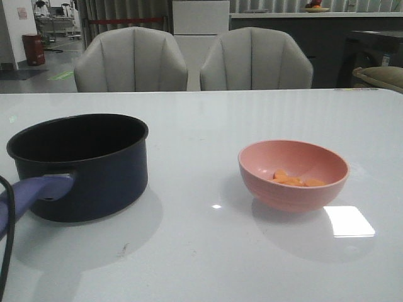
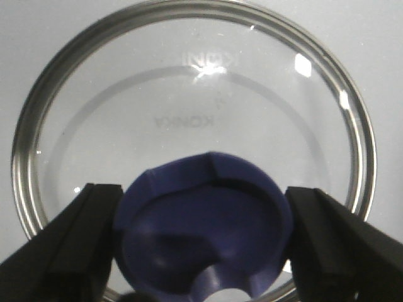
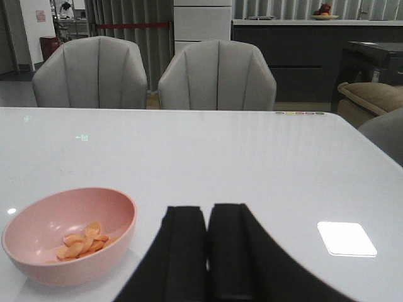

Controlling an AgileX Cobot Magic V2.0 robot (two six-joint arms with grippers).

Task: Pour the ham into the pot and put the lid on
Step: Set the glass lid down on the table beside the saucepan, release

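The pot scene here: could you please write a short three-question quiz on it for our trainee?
1. True or false: the ham is already in the pot.
2. What colour is the bowl: A pink, B green, C white?
3. The left tool straddles the lid at its ____.

Key: 1 false, it lies in the bowl. 2 A. 3 knob. The right tool looks shut, holding nothing.

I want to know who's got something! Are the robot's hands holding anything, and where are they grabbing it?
The left gripper has a finger on each side of the lid's blue knob; a firm hold cannot be told. The right gripper is shut on nothing.
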